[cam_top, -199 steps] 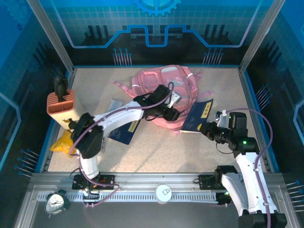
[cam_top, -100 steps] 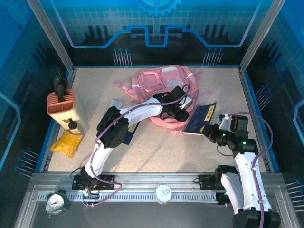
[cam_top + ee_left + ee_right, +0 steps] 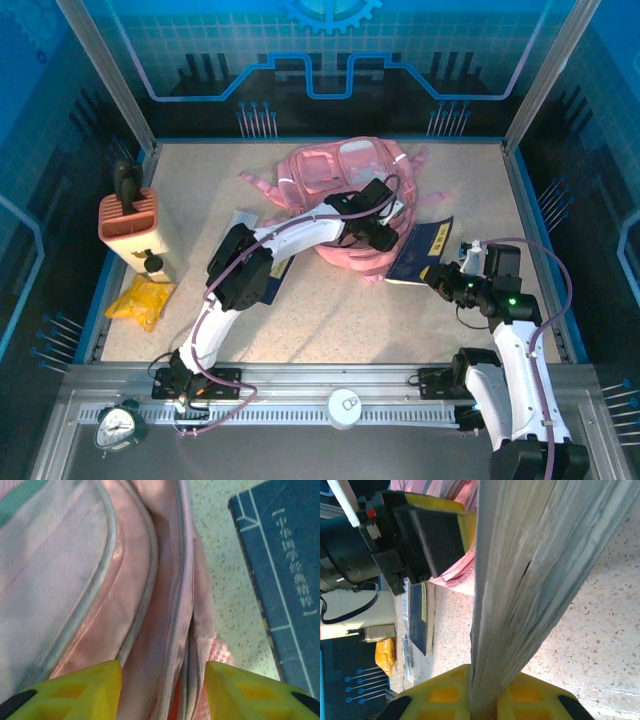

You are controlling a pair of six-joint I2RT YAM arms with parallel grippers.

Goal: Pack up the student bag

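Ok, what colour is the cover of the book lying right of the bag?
The book is dark blue, with pale printed lines and characters. The left wrist view shows it best.

This is a robotics lab test cell. A speckled surface [image 3: 330, 320] with a blue rim sits inside a frame of aluminium posts [image 3: 103, 70]. Blue printed panels [image 3: 200, 50] showing a gear [image 3: 330, 10] and circuit lines wall it in. Two white robot arms [image 3: 285, 238] trailing purple cables [image 3: 556, 262] are bolted to a metal rail [image 3: 300, 385] at the near edge.
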